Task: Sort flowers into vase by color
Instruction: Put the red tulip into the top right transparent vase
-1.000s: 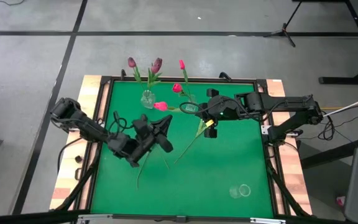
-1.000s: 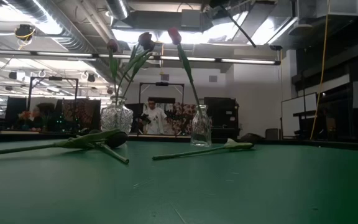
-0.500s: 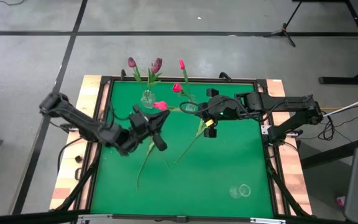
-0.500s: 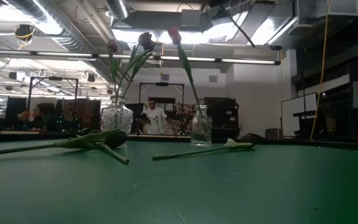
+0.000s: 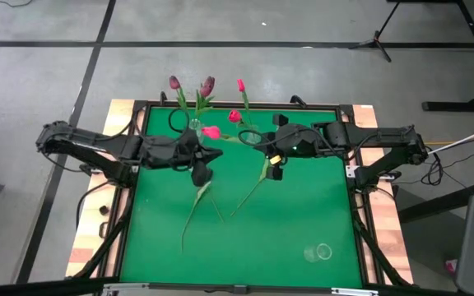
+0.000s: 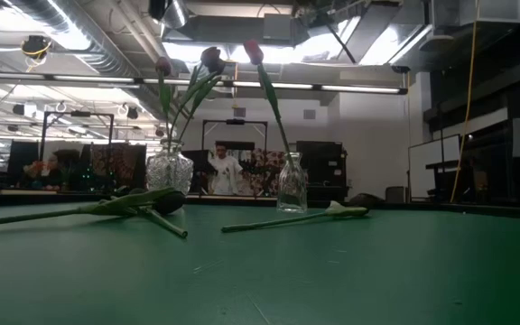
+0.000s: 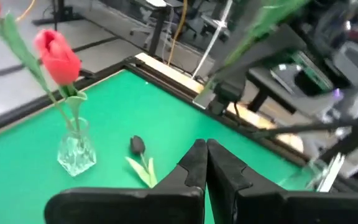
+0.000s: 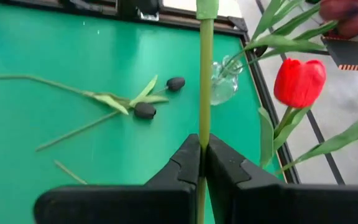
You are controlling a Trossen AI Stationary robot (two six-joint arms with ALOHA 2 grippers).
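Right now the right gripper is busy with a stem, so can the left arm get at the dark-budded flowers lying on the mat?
Probably yes: the left gripper hangs shut over the dark-budded flowers, nothing between; it must open first.

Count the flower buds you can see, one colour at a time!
Pink buds: 3
Purple buds: 2
Black buds: 2
Total: 7

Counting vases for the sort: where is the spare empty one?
In the high view, the empty glass vase lies alone on the green table's near-right corner, far from both arms.
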